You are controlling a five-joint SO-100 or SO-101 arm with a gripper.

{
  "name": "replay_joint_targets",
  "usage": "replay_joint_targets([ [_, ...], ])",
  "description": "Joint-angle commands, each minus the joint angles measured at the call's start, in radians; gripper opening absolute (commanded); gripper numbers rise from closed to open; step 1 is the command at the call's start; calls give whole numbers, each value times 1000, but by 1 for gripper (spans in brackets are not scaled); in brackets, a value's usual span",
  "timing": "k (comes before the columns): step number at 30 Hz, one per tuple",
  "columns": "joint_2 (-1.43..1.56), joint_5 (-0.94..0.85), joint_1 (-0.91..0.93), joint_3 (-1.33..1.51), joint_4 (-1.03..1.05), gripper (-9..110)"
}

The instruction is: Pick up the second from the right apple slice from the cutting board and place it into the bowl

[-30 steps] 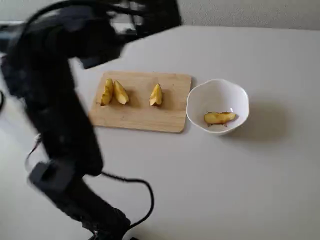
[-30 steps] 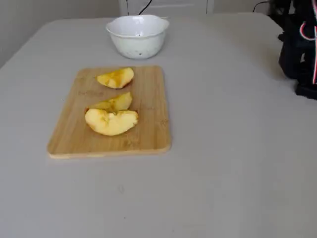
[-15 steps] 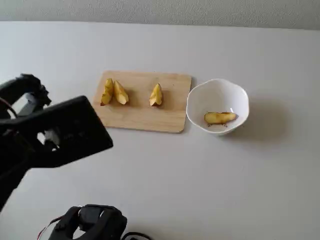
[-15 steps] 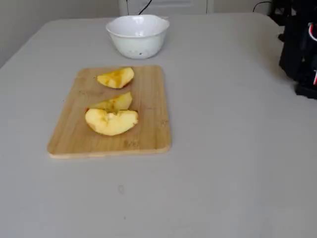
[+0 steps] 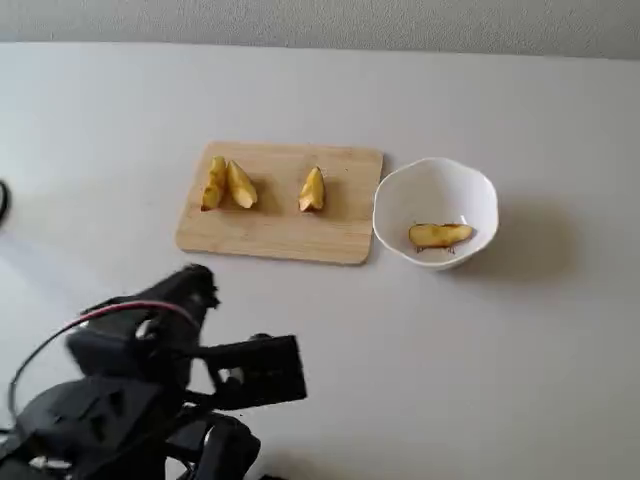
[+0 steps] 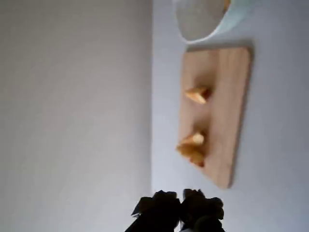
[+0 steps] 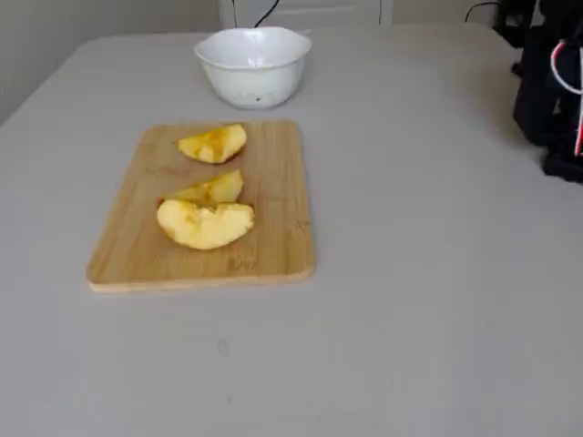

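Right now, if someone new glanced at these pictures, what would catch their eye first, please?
Most likely the three yellow apple slices on the wooden cutting board at mid-table: two close together at its left end in a fixed view, one apart towards the bowl. Next, the white bowl just right of the board, with a fourth slice lying inside. The dark robot arm fills the near-left corner, well away from both.
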Motion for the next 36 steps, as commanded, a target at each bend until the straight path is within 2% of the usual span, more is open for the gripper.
replay_joint_targets([
  [1,6,-21,38,135,-55,0],
  [7,6,-87,-23,276,-54,0],
  [19,6,-74,-38,446,-35,0],
  [30,6,-67,-17,632,-112,0],
  [36,6,-58,-11,638,-114,0],
])
